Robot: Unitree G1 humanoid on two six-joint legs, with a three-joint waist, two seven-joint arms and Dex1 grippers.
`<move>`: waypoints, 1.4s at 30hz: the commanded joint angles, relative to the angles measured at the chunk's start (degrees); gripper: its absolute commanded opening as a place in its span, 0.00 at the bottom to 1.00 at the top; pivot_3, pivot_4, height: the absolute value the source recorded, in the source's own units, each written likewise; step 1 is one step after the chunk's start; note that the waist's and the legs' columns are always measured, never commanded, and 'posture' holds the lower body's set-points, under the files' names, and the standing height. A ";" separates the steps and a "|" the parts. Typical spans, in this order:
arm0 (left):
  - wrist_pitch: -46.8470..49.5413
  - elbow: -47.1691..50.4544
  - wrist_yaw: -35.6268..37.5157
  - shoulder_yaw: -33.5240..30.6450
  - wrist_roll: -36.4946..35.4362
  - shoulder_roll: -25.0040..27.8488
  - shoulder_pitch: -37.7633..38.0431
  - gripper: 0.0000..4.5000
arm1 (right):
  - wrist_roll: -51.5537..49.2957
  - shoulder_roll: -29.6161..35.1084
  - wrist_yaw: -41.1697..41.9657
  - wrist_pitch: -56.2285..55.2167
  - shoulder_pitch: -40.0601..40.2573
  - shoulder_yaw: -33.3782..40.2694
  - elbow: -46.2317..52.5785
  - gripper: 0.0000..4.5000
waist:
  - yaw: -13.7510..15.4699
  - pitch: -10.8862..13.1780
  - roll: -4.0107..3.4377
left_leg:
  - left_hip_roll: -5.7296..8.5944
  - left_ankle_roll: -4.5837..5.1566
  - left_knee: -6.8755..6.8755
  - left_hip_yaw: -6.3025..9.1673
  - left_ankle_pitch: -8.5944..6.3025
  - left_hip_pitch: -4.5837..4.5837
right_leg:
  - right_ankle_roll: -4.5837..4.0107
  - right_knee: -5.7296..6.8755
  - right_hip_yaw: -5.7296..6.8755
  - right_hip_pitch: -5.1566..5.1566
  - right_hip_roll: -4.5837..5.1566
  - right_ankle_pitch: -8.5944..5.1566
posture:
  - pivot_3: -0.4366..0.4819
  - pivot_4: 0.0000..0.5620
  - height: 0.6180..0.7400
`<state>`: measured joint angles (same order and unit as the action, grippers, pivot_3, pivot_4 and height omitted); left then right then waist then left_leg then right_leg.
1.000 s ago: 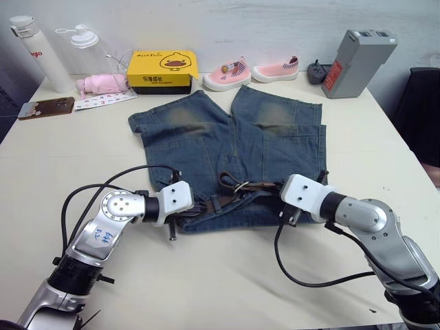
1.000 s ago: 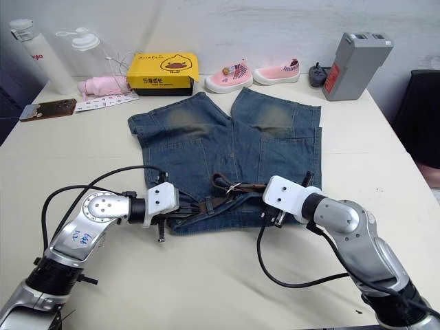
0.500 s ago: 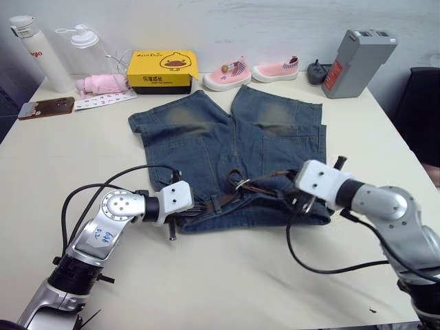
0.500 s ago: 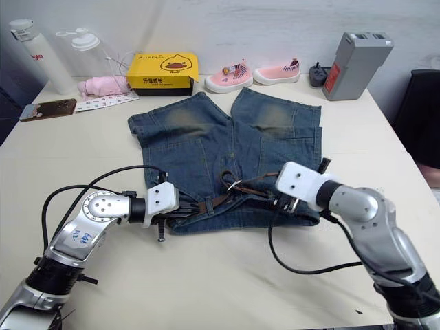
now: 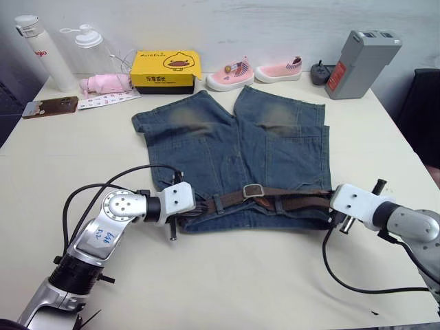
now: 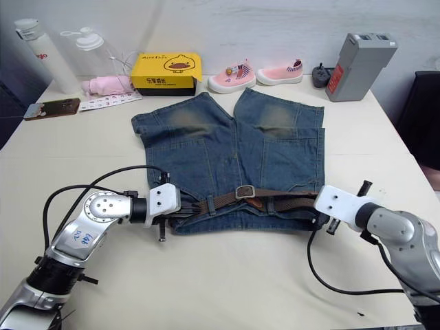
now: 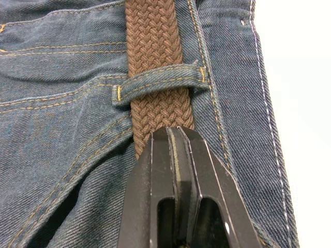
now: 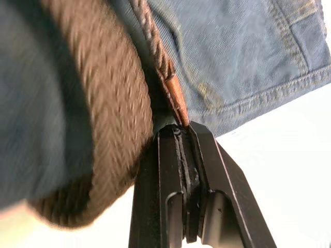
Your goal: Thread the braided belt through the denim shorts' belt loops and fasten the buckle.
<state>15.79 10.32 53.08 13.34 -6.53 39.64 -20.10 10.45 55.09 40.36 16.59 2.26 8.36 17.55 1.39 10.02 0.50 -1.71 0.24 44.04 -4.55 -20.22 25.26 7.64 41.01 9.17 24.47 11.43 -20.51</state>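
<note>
Looking down from the head views, the belt point(image 5: 275, 199) lay taut along the waistband of the shorts point(image 5: 234, 158), buckle point(image 5: 253, 190) mid-front, so tightening seemed in hand; fastening the prong likely came next. Open table point(image 5: 227, 275) lay near the robot.

Left wrist view: the left gripper point(image 7: 178, 150) was clenched on the belt just short of a loop point(image 7: 160, 82).

Right wrist view: the right gripper point(image 8: 182, 135) pinched the belt's tip beyond the shorts' edge.

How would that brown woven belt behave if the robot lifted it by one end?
The braided belt would probably droop: it bends around the denim shorts edge in the right wrist view. Its weave looks grippy. The buckle likely weighs that part down.
</note>
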 commanded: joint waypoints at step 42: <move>-0.18 -0.45 -0.89 -2.54 1.82 2.66 3.72 0.00 | 3.74 -12.65 -6.27 3.25 -1.51 -16.82 14.90 0.09 | -1.30 -0.12 -0.20 | 0.00 -0.03 -0.06 0.29 -0.01 -0.06 | -0.05 0.03 -0.01 0.04 -0.09 -0.02 | 0.48 0.27 0.32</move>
<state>15.16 11.32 52.35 11.23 -6.32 40.93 -17.99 12.23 43.20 35.81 20.84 0.91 -8.09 32.77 0.09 9.91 0.31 -1.72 0.20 43.98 -4.25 -20.22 25.20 7.59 41.05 9.17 24.51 11.33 -20.53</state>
